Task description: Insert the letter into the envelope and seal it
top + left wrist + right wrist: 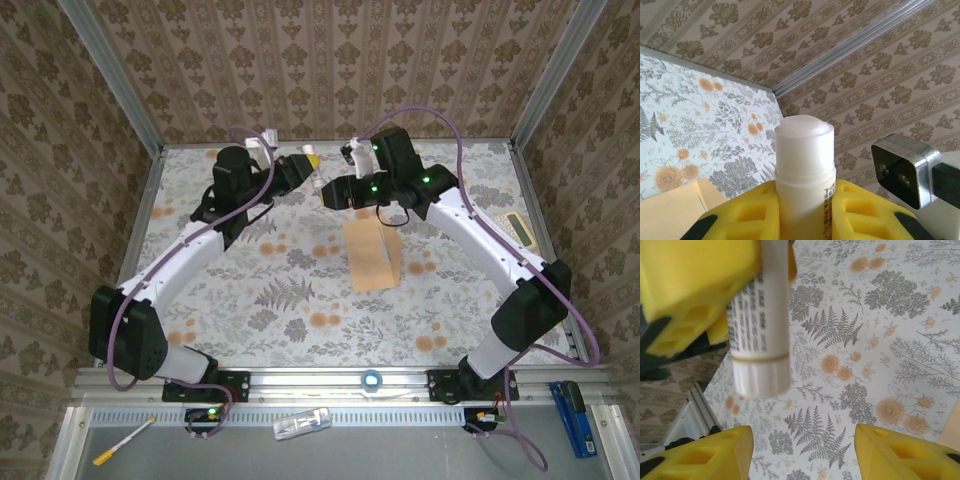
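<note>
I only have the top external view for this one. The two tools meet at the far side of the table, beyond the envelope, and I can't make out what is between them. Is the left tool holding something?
Observer: Yes. The left wrist view shows the left tool shut on a white glue stick. The tip of the stick looks capped.
Operator: Is the right tool gripping that stick too?
Observer: No. In the right wrist view the right tool is open. Its fingers stand apart with nothing between them, and the base end of the stick is clear of them.
</note>
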`<action>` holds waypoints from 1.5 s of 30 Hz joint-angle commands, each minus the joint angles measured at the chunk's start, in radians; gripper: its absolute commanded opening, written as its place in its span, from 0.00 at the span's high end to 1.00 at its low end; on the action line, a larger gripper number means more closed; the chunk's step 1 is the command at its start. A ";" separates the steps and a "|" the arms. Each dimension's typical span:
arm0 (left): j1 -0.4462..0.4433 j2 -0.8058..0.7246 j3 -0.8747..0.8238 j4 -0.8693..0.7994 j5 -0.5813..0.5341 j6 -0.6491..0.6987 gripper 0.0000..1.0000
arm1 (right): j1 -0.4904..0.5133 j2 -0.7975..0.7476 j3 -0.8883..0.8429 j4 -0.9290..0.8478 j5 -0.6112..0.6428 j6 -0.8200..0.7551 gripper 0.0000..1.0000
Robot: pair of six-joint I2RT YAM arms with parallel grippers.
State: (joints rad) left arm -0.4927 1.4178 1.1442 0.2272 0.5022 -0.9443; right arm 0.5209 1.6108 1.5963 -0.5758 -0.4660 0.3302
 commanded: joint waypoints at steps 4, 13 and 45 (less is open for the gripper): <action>-0.030 -0.030 0.031 -0.021 -0.040 0.032 1.00 | 0.025 0.032 0.045 0.005 0.043 -0.011 0.43; -0.031 -0.033 0.028 -0.007 -0.029 0.020 1.00 | 0.025 0.051 0.047 0.028 0.025 -0.004 0.56; -0.040 -0.031 -0.017 0.076 0.000 -0.033 1.00 | -0.001 0.010 -0.037 0.201 -0.129 0.042 0.73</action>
State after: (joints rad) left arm -0.5220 1.4136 1.1385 0.2546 0.4522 -0.9680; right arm 0.5369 1.6550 1.5803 -0.4618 -0.5232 0.3401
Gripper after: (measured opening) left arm 0.211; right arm 0.275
